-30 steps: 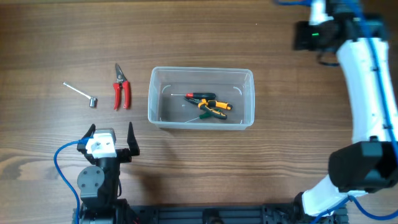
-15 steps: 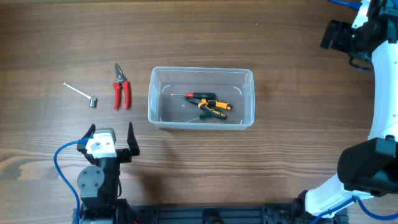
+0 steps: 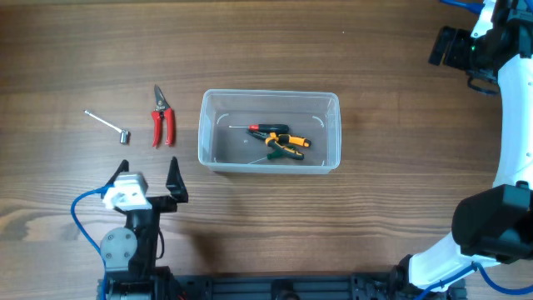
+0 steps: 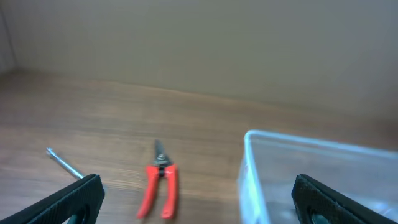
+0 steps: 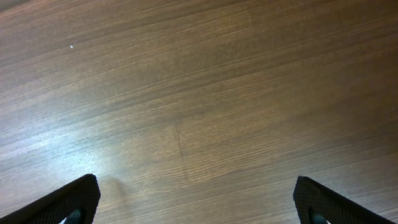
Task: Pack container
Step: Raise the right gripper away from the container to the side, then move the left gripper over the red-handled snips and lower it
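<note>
Brown wood-grain table, grain running left-right, fills overhead view. Clear plastic container stands directly on it near centre, long side across. Red-handled pruning shears lie flat on wood at container's 9 o'clock, near but not touching, blades toward 12, handles toward 6. Thin metal rod with short stubby end lies farther out at 9 o'clock, slanted, apart from shears.
</note>
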Tool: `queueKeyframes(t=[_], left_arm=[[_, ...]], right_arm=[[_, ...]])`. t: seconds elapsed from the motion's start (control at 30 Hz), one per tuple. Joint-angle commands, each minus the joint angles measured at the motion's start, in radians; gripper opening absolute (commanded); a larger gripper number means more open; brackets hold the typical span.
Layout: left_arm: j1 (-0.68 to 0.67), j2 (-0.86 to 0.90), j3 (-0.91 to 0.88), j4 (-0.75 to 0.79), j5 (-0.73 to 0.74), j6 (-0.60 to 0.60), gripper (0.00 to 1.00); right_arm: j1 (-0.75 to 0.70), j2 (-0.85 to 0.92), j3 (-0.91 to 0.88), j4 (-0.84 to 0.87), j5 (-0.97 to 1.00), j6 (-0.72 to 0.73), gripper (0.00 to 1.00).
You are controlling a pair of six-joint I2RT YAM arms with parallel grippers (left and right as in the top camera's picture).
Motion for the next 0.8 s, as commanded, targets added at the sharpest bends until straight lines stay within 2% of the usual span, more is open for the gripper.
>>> queueKeyframes(t=[0.0, 0.1, 0.27, 0.33, 0.37, 0.47, 0.57, 0.63, 0.77], left_arm=[[0.007, 0.059, 0.083, -0.040, 0.025, -0.161, 0.99], [0.007, 0.220, 0.236, -0.130, 0.017, -0.156, 1.00], [0.006, 0.623, 0.591, -0.243, 0.049, -0.152, 1.00], [0.006, 0.783, 0.767, -0.278, 0.089, -0.153, 1.00], [0.006, 0.925, 0.930, -0.313, 0.138, -0.153, 1.00], [0.006, 1.091, 1.121, -0.373, 0.213, -0.154, 1.00], [0.006, 1.214, 1.233, -0.422, 0.287, -0.157, 1.00], [0.006, 1.262, 1.244, -0.500, 0.310, -0.158, 1.00], [0.006, 1.331, 1.244, -0.533, 0.310, -0.157, 1.00]], right_arm=[[0.004, -0.023, 0.018, 0.001, -0.008, 0.011, 1.00], [0.004, -0.023, 0.018, 0.001, -0.008, 0.011, 1.00], [0.004, -0.023, 0.018, 0.001, -0.008, 0.011, 1.00], [0.004, -0.023, 0.018, 0.001, -0.008, 0.012, 1.00], [0.004, -0.023, 0.018, 0.001, -0.008, 0.011, 1.00], [0.004, -0.023, 0.018, 0.001, -0.008, 0.011, 1.00], [0.004, -0.023, 0.018, 0.001, -0.008, 0.012, 1.00], [0.004, -0.023, 0.018, 0.001, -0.008, 0.012, 1.00], [0.004, -0.023, 0.018, 0.001, -0.008, 0.011, 1.00]])
